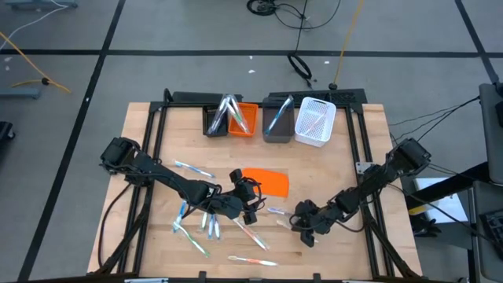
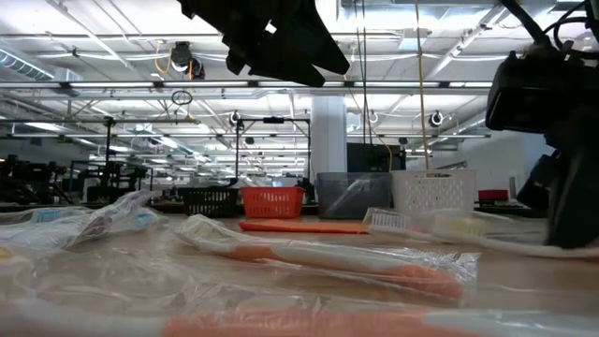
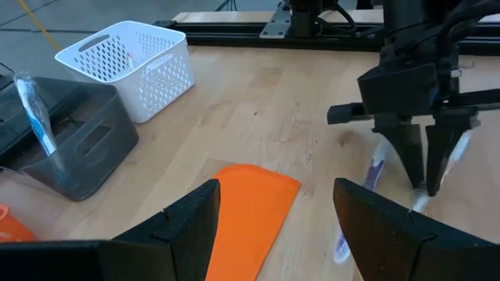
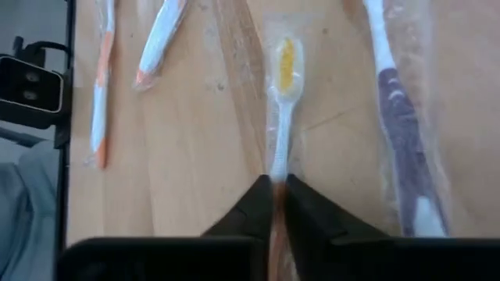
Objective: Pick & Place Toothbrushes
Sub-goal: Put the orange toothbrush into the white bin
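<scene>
two grippers work over the wooden worktop [image 1: 149,244]. the right gripper [image 4: 275,204], at the lower right of the high view, has its fingers pinched together on the handle of a wrapped toothbrush with yellow bristles [image 4: 284,94], which lies flat on the wood just ahead of the fingers. beside it in the right wrist view lies a wrapped purple toothbrush [image 4: 402,125] towards the right edge, and an orange-handled toothbrush [image 4: 103,78] and a white one [image 4: 162,35] at the upper left. the left gripper [image 1: 250,198], at the lower centre of the high view, stands with its fingers spread wide and nothing between them, over the near end of a flat orange sheet [image 1: 266,181]. loose toothbrushes [image 1: 196,228] are scattered across the lower middle of the high view, under and around the left arm. along the top edge of the worktop stand four bins in a row: a black bin [image 1: 214,124], an orange bin [image 1: 244,123] with wrapped toothbrushes leaning in it, a grey bin [image 1: 277,128] holding one upright toothbrush, and a white basket [image 1: 315,123].
</scene>
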